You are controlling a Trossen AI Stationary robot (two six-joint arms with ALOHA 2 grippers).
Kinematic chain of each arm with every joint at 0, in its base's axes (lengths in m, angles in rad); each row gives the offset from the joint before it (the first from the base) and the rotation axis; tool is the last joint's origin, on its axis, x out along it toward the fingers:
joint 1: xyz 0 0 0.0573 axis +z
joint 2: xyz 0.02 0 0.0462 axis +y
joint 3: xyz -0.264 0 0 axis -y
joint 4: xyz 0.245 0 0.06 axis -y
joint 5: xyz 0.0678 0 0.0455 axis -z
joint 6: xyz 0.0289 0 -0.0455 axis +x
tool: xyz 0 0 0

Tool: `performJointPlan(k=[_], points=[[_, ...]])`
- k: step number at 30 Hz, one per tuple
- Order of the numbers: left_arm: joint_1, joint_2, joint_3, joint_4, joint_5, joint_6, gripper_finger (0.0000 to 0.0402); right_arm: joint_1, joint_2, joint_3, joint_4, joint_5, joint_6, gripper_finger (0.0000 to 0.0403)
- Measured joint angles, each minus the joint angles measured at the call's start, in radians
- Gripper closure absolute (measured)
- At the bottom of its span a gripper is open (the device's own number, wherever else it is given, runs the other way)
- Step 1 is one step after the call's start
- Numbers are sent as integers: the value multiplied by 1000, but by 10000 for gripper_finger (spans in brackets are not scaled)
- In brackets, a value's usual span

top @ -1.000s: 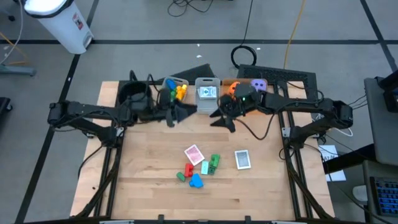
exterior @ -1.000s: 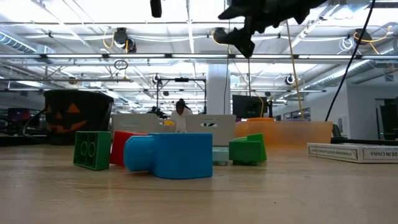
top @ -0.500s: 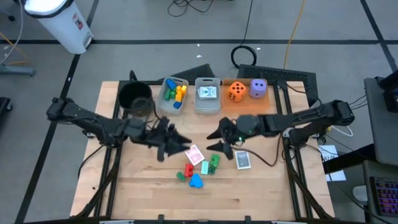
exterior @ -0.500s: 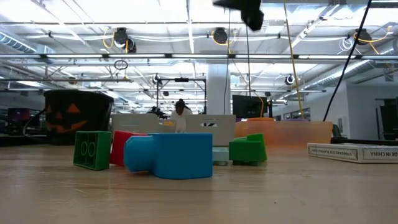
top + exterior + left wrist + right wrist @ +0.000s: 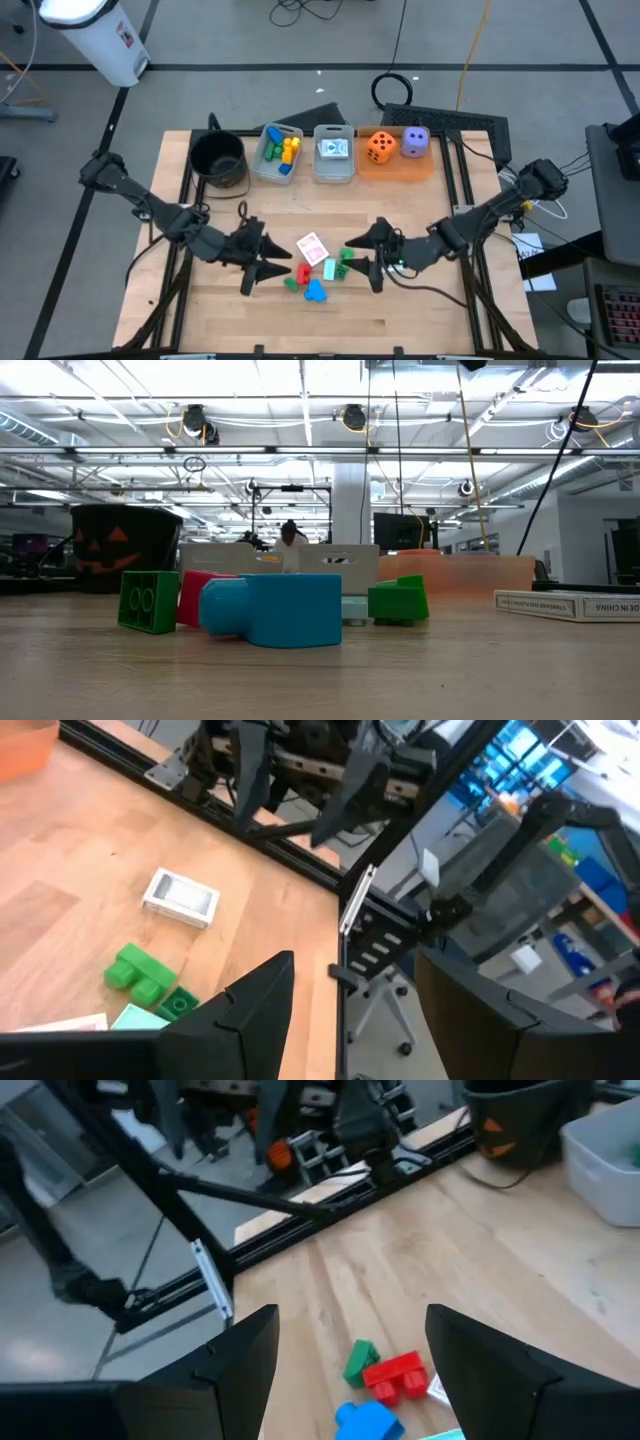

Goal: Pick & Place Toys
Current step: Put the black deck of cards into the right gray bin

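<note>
Blue block (image 5: 316, 291), red block (image 5: 303, 273), green block (image 5: 344, 262), orange die (image 5: 379, 146), purple die (image 5: 415, 142).

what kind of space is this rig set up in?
Probably a large robotics lab or open industrial workspace. The low view shows an exposed ceiling with ducts and light strips and monitors at workstations; the high view shows a wooden table on a bare concrete floor with loose cables.

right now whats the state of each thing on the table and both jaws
left gripper: jaws open, empty, beside the loose toys
right gripper: jaws open, empty, on their other side
red card: flat on the table
blue block: loose on the table
orange die: on the orange tray
purple die: on the tray
black pot: upright
</note>
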Motion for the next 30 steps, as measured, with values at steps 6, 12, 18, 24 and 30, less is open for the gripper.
performJointPlan(k=[6,12,18,24,30], points=[[-11,0,11,-3,-22,19,186,4,-4,0,-246,34,164,161],[-9,0,11,-13,-73,36,186,-42,-6,0,-497,-49,423,161],[14,0,10,-15,-96,60,186,-109,-6,20,-498,-151,457,161],[40,0,10,-15,-96,60,186,-132,-6,69,-556,-152,523,175],[54,0,10,-16,-95,76,186,-140,-5,69,-892,-153,701,200]])
